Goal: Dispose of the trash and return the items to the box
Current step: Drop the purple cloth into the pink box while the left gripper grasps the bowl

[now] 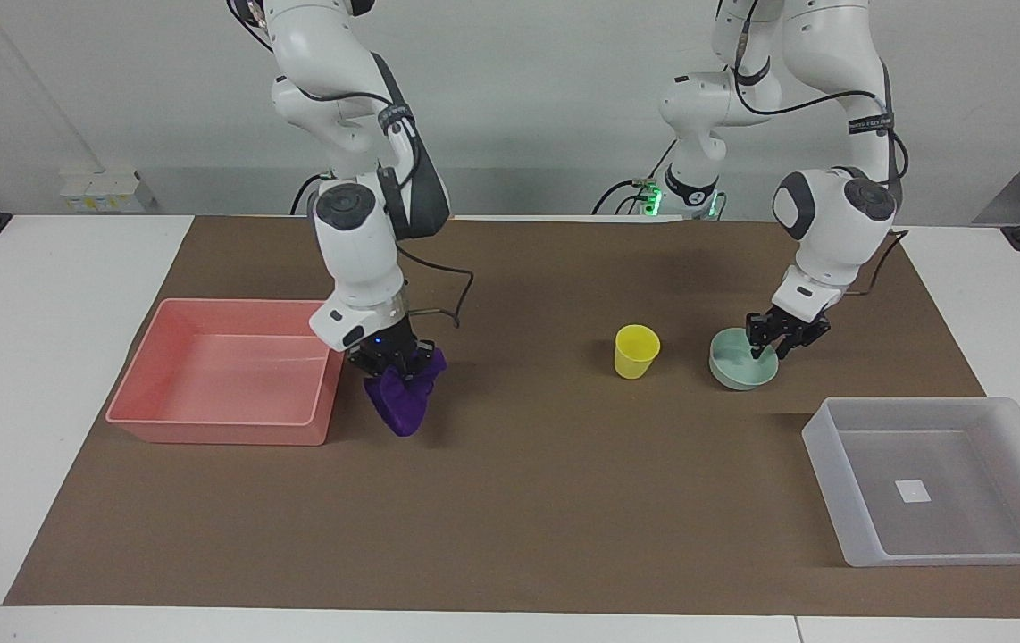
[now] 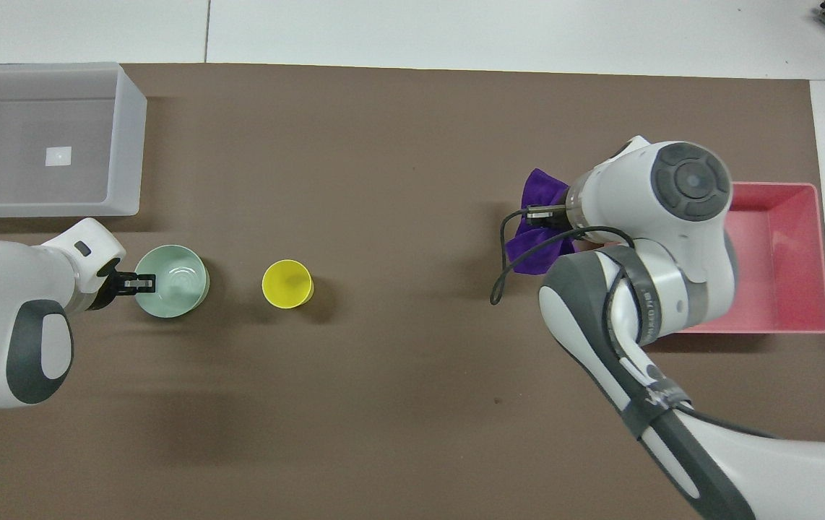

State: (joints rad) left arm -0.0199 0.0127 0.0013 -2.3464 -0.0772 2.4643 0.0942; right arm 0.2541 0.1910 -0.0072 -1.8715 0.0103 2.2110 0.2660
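Right tool gripping, left still closing, trash and bowl about to travel

Nearest me, my left tool (image 1: 774,344) is closing on the rim of the shallow round mint-green bowl (image 1: 740,368) beside the small bright-yellow plastic cup (image 1: 635,350); my right tool (image 1: 392,362) is clamped shut on the lumpy deep-purple fabric trash (image 1: 401,400), which hangs clear of the brown mat beside the pink rectangular tray (image 1: 233,369). Farthest from me sits the translucent whitish-grey plastic box (image 1: 943,478) on the counter. The smooth bowl could slip from a thin rim pinch; the limp cloth might snag the tray's wall.
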